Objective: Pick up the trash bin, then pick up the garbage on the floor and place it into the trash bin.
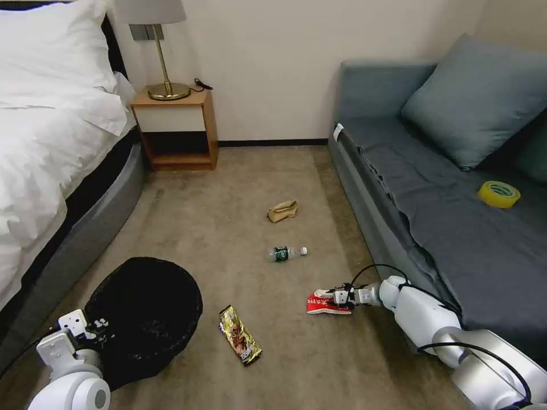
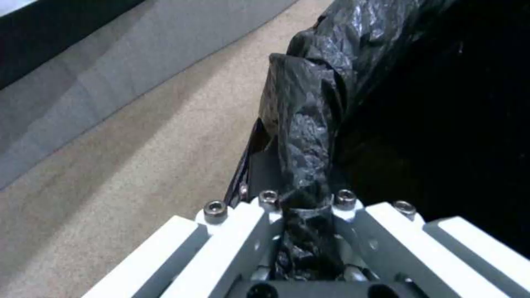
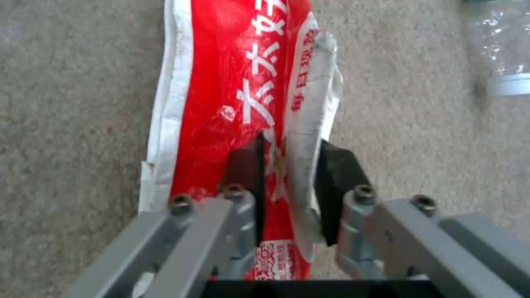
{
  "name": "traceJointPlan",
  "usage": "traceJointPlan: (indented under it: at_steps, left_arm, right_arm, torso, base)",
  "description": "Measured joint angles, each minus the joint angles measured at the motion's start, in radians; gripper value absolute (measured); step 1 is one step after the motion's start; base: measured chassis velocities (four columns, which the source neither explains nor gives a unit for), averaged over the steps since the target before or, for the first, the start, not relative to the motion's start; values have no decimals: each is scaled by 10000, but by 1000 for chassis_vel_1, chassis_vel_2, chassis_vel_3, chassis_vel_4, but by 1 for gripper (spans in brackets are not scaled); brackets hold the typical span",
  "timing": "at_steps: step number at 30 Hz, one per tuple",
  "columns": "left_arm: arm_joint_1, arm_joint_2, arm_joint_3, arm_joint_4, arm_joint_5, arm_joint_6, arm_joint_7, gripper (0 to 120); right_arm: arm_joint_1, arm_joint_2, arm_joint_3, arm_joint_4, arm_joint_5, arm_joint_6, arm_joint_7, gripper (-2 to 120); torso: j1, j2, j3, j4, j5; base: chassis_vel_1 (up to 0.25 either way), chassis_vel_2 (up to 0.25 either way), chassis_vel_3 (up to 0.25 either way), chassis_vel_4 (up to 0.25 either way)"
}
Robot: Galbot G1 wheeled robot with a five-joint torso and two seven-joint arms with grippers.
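trash bin [image 1: 149,319] liner is showing crinkled glossy black plastic; red wrapper [image 3: 237,82] is looking glossy, creased; carpet floor [image 1: 228,216] is appearing matt, rough; nightstand [image 1: 178,130] is showing wood.

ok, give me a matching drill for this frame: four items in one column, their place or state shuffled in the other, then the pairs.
Items:
1. red snack wrapper
2. trash bin
3. yellow tape roll
4. clear bottle with green label

Places or states:
A. lying on the grey sofa
B. rim clamped by the left pincer
C. lying free on the carpet between the paper bag and the wrappers
D. fold between the closing pads of the right pincer, low at the carpet

Pairs: 1-D, 2-B, 3-A, 4-C
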Motion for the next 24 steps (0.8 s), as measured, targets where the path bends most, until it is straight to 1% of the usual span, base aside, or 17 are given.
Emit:
traceJointPlan:
  at_steps: [4,9,10,12,13,14,15,16,17,18,19,21,22,23,24]
  left_arm:
    - [-1,-7,5,-22,13,0,2,2]
    - [-1,-13,16,-29,37,0,5,2]
    - [-1,-15,27,-53,41,1,6,2]
    - [-8,-14,32,-93,47,30,5,2]
    - [-8,-14,32,-93,47,30,5,2]
    - [-13,-14,36,-107,48,40,5,2]
    - [-20,-14,52,-130,48,58,5,2]
    - [-22,-14,64,-145,48,67,6,2]
    - [-18,-14,75,-157,47,72,8,2]
    - [-18,-14,75,-157,47,72,8,2]
    - [-14,-14,84,-163,47,74,9,2]
    - [5,-21,122,-164,59,77,7,2]
    - [12,-30,144,-165,76,78,7,2]
    - [12,-30,144,-165,76,78,7,2]
    - [19,-46,175,-178,89,79,7,2]
  right_arm:
    - [-58,-141,107,173,41,55,3,1]
    - [-113,-266,248,349,107,194,3,0]
    - [-206,-489,266,726,428,265,-36,0]
    - [-430,-1281,-182,2032,2024,109,-223,0]
    - [-430,-1281,-182,2032,2024,109,-223,0]
    - [-475,-1503,-384,2461,2690,30,-262,0]
    - [-528,-1834,-688,3197,3869,-66,-284,0]
    - [-562,-2053,-837,3910,4672,-185,-283,0]
    - [-570,-2192,-926,4568,5197,-359,-273,0]
    - [-570,-2192,-926,4568,5197,-359,-273,0]
    - [-564,-2311,-1040,5225,5699,-612,-215,0]
    - [-438,-2504,-1479,6632,6841,-1227,221,0]
    - [-382,-2531,-1633,7123,7228,-1466,419,0]
    - [-382,-2531,-1633,7123,7228,-1466,419,0]
    - [-275,-2559,-1910,7894,7899,-1880,794,0]
  torso:
    - [0,0,0,0,-1]
    - [0,0,0,2,1]
    - [0,0,0,5,5]
    - [0,0,1,6,8]
    - [0,0,1,6,8]
    - [0,0,1,4,4]
    - [-1,0,0,-2,-5]
    - [-1,0,0,-10,-7]
    - [0,0,0,-10,-6]
    - [0,0,0,-10,-6]
    - [0,0,-1,-5,-3]
    - [0,2,0,-3,-4]
    - [-1,1,0,-1,-3]
    - [-1,1,0,-1,-3]
    - [-1,2,-1,2,-4]
  base:
    - [0,0,0,0]
    - [0,0,0,0]
    - [0,0,0,0]
    - [0,0,0,0]
    - [0,0,0,0]
    - [0,0,0,0]
    - [0,0,0,0]
    - [0,0,0,0]
    - [0,0,0,0]
    - [0,0,0,0]
    - [0,0,0,0]
    - [0,0,0,0]
    - [0,0,0,0]
    - [0,0,0,0]
    - [0,0,0,0]
